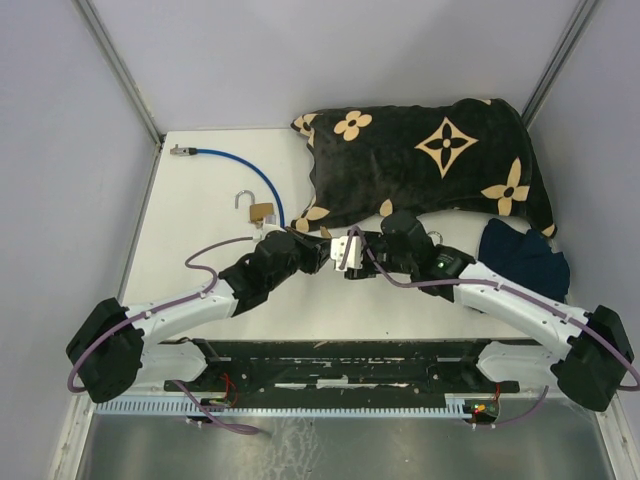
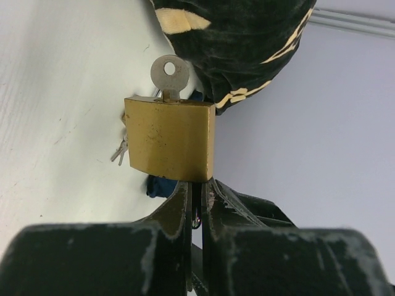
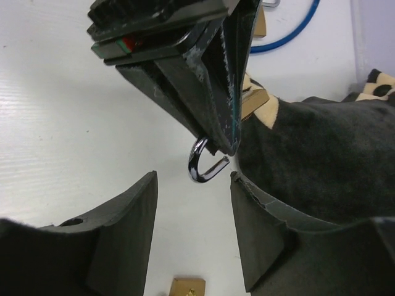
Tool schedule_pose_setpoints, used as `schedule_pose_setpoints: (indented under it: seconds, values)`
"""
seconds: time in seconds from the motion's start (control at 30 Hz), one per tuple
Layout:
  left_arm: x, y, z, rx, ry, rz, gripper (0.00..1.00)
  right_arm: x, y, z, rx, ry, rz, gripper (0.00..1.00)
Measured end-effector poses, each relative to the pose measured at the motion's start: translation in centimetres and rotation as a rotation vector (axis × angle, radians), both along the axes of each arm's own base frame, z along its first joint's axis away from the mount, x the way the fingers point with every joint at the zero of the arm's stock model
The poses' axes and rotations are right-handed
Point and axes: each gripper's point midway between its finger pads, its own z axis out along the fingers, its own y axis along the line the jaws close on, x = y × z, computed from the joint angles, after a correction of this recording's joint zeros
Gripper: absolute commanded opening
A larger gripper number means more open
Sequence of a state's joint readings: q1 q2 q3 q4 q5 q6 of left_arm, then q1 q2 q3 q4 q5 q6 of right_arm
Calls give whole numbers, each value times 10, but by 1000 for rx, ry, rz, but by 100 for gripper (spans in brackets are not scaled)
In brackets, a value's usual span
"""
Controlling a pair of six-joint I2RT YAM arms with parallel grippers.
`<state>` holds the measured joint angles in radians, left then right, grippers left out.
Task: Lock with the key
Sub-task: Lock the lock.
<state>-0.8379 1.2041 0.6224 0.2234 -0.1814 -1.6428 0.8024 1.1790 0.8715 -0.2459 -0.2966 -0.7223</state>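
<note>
- Nearest, just off the near edge of the black patterned bag (image 1: 430, 170), the left gripper (image 2: 196, 191) is clamped on the brass padlock (image 2: 171, 139). It pinches the shackle end and holds the lock clear of the table.
- Facing it on the same side of the bag, the right gripper (image 3: 192, 179) has its jaws about half open with the shackle between them.
- By its look the padlock is solid, rigid and heavy for its size. Its smooth flat faces may twist in a pinch grip when the key is turned.
- Farther out, toward the bag, the key (image 2: 169, 75) sits in the lock's far end. It looks thin, light and stiff, best pinched across the flat round head. Spare keys (image 2: 120, 151) lie on the table below.
- Only a chrome loop of the shackle (image 3: 207, 168) pokes out past the left fingers. They hide where it meets the body, so whether it is seated cannot be told.
- From above, the held lock is lost between the two grippers.
- Left of the bag, farther off, a second padlock (image 1: 258, 210) lies with its shackle up, by a blue cable (image 1: 240, 160).
</note>
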Motion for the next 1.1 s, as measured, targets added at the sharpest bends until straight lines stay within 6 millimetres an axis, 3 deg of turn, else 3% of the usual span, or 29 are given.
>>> schedule_pose_setpoints:
  seconds: [0.27,0.57,0.7,0.87,1.1]
  values:
    - [1,0,0,-40,42,36,3,9,14,15,39,-125,-54,40]
    - [3,2,1,-76,75,67,3,14,26,9,-8,-234,-69,35]
    - [5,4,1,-86,80,86,3,18,25,10,-21,-276,-82,24]
    - [7,5,2,-112,87,103,3,20,24,9,-37,-297,-84,2]
    - [5,6,-2,-136,71,100,28,18,24,4,-48,-283,-73,2]
